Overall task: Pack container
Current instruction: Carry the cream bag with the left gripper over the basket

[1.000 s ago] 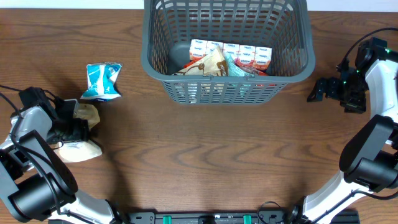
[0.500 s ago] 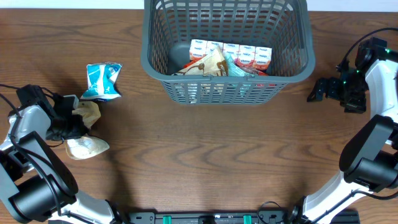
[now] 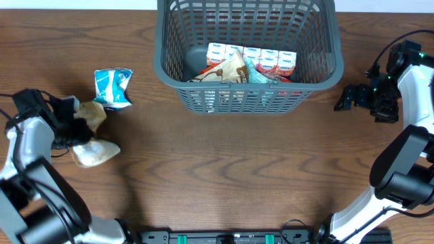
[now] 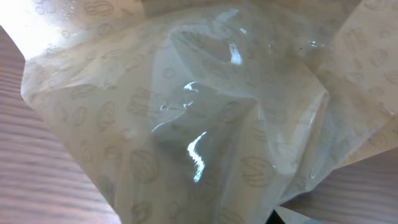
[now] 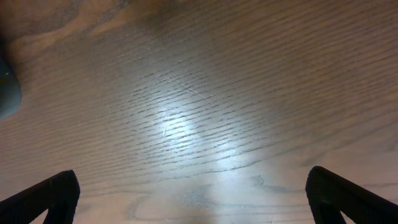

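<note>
Overhead shift: left gripper [image 3: 73,116], clamped on tan packet [image 3: 95,152], has moved along the left edge toward the far edge.
Meaning: container [image 3: 247,102] likely next.
Right gripper [image 5: 199,193]: wide, idle.

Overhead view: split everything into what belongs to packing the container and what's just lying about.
Belongs: container; snack packets already in it; beige packet in the left gripper; blue packet on the table.
Lying about: right gripper, open, holding nothing; black rail at the table's near edge.
</note>
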You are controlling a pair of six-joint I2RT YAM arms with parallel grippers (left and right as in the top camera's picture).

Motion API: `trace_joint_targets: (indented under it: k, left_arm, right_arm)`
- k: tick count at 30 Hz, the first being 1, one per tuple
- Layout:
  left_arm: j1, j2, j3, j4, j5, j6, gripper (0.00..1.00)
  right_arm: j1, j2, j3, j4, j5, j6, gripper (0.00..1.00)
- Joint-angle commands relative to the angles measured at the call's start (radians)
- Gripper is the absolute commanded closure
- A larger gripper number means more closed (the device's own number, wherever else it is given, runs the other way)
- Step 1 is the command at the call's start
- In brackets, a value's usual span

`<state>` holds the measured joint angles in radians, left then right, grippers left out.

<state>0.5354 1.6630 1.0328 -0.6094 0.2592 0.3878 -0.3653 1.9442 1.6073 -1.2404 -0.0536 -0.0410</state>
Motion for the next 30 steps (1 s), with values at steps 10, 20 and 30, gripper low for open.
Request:
trace_joint_targets:
  k: [10, 20, 30]
  left_arm:
    - [-0.256, -0.36, 0.217, -0.026, 0.091, -0.074, 0.94]
    - [-0.45, -0.3, 0.562, -0.026, 0.077, 0.02, 0.94]
    - [-0.674, -0.079, 0.857, -0.041, 0.066, 0.179, 0.94]
  right_arm:
    - [0.014, 0.006, -0.003, -0.001, -0.007, -0.013, 0.01]
    - [0.014, 0.006, -0.003, -0.001, -0.008, -0.013, 0.01]
    - [0.013, 0.006, -0.003, -0.002, -0.007, -0.013, 0.01]
